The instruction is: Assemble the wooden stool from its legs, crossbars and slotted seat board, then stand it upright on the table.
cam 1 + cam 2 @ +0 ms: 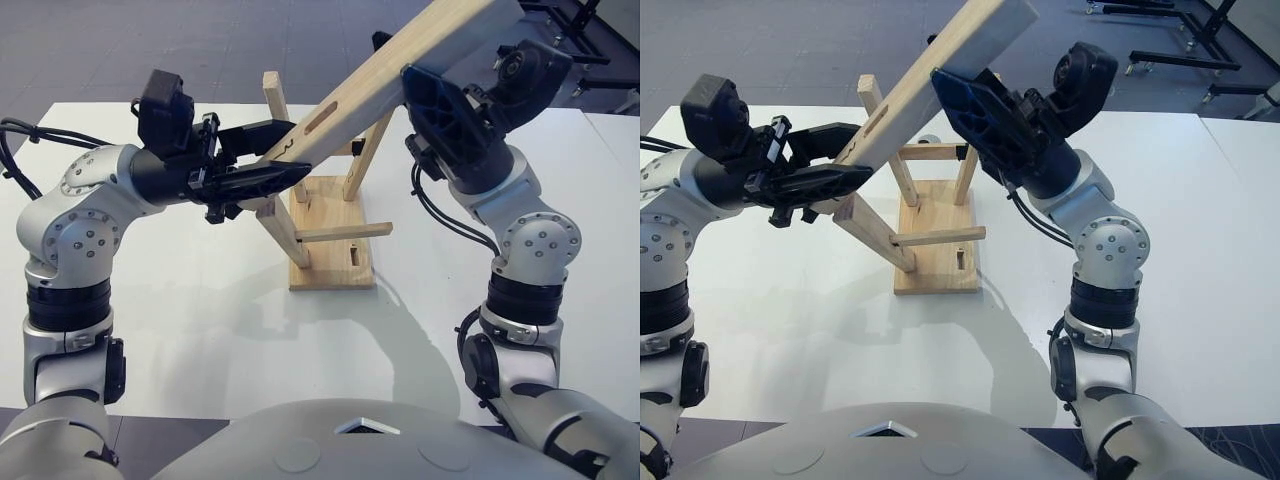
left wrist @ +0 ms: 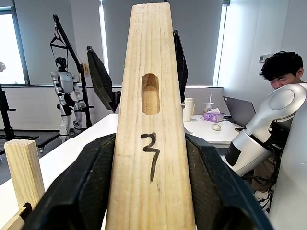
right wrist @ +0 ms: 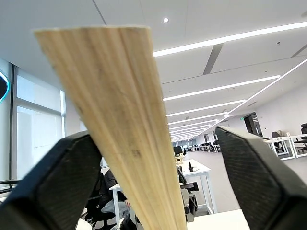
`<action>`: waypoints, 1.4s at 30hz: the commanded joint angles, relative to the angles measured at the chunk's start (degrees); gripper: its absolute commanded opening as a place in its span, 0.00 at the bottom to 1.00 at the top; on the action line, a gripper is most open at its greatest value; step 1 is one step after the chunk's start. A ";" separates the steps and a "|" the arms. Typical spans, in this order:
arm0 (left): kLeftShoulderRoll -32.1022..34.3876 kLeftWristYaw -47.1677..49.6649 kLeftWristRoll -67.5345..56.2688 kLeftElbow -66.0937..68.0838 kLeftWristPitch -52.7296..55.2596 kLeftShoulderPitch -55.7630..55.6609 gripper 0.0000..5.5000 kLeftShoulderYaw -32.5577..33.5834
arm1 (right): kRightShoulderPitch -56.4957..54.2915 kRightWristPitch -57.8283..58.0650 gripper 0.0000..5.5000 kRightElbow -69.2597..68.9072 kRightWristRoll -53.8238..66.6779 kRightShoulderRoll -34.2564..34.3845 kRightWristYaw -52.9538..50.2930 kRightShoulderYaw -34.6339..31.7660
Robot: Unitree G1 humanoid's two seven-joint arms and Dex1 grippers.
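The held leg (image 1: 360,95) runs on a slant above the surface (image 1: 200,290), low end to the left and high end up to the right, over the part-built stool. The seat board (image 1: 325,268) lies flat at mid-surface, with several legs rising from it and a crossbar (image 1: 345,232) jutting right from the near one. The left pincer (image 1: 285,152) is clenched on the low end, its pads (image 2: 91,191) pressed to both edges just below an oval slot (image 2: 150,93). The right pincer (image 3: 156,143) brackets the high end with fingers spread and daylight showing beside one finger (image 3: 249,177), so it reads as released rather than gripping. The leg looks like solid, stiff, fairly light softwood. It should not flex, but its smooth planed faces could slide or pivot in a one-ended hold, so taking it by the narrow edges near each end, clear of the slot, seems soundest. The half-seated parts below probably rock loose if knocked. The leg's bottom tip is hidden behind the left pincer. The joints at the far edge of the board are in view below the leg, but how firmly those parts sit cannot be told.
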 commanded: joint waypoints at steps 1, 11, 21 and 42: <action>1.19 -1.48 2.72 0.99 1.97 0.80 0.37 -3.15 | -1.07 -0.99 0.61 -0.49 0.31 0.32 -0.22 -0.79; 0.79 -0.40 5.16 4.11 0.94 -1.18 0.37 -3.79 | -1.48 -1.90 0.38 -0.09 -0.06 0.20 0.14 -1.94; -0.43 4.67 5.95 7.48 1.49 -3.53 0.61 0.13 | -2.17 -5.34 0.38 0.44 -1.71 0.25 -0.93 -3.64; -1.69 14.99 2.98 -1.22 -0.43 3.49 0.61 13.11 | 9.51 -8.90 0.37 19.95 -17.65 -19.75 18.33 -10.93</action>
